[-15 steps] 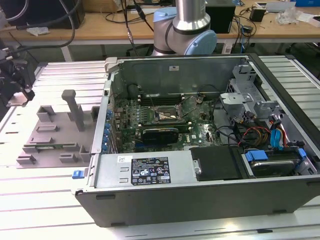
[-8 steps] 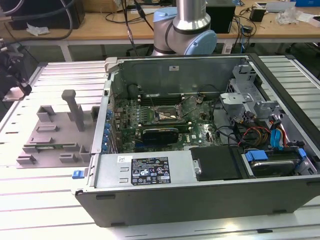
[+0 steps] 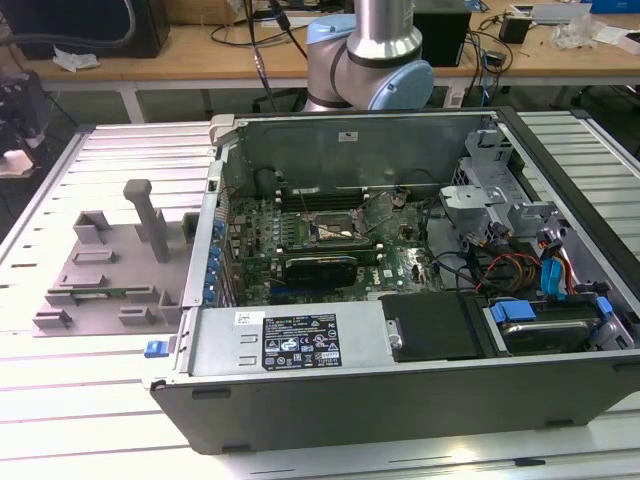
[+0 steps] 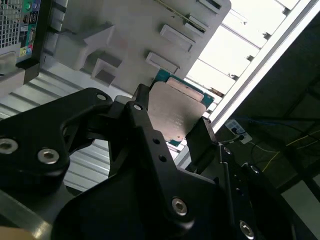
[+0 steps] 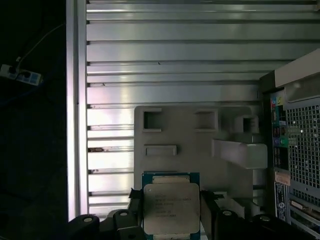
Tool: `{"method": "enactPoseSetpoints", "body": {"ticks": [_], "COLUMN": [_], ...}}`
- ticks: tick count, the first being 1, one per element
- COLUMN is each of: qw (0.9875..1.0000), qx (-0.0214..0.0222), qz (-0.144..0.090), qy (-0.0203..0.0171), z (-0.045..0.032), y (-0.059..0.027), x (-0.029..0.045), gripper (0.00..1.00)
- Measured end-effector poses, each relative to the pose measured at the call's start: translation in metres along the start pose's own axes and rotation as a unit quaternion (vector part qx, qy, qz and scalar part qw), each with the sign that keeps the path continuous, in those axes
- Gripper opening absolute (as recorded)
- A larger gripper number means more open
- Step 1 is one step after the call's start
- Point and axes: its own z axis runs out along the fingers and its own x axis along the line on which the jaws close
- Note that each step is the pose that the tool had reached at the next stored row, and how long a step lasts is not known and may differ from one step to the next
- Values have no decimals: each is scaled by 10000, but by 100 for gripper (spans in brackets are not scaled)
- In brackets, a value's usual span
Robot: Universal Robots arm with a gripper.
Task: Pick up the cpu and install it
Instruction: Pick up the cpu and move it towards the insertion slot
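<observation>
Pinching the cpu (image 5: pixel 171 202) by opposite edges, the claw (image 5: pixel 170 212) holds it level, low centre in the first wrist view, over the grey fixture (image 5: pixel 190 135), probably sparing its contacts.

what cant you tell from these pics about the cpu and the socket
- cpu underside: turned away in both wrist views, hidden behind its own metal top.
- Exactly how far above the grey tray the cpu is lifted: in the first wrist view the gripper covers its side edges.
- socket, exterior view: too small to tell pins or latch.
</observation>
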Motion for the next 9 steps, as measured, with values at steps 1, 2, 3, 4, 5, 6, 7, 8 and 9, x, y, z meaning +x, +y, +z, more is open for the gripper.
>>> {"method": "enactPoseSetpoints", "body": {"ticks": [1,2,3,4,5,6,7,8,9], "qw": [10000,10000,10000,10000,10000,10000,10000,10000,10000], "qx": [0,-1,0,0,1,0,0,0,0], "qz": [0,0,0,1,0,0,0,0,0], "qy": [0,-2,0,0,1,0,0,0,0], "z": [-89,-89,-91,-92,-92,-90,-90,-89,-88], "y": [4,4,5,5,5,5,6,6,6], "x": [-3,-4,-5,-8,-15,-31,-43,-58,-73], "gripper": [55,55,55,55,55,55,55,55,55]}}
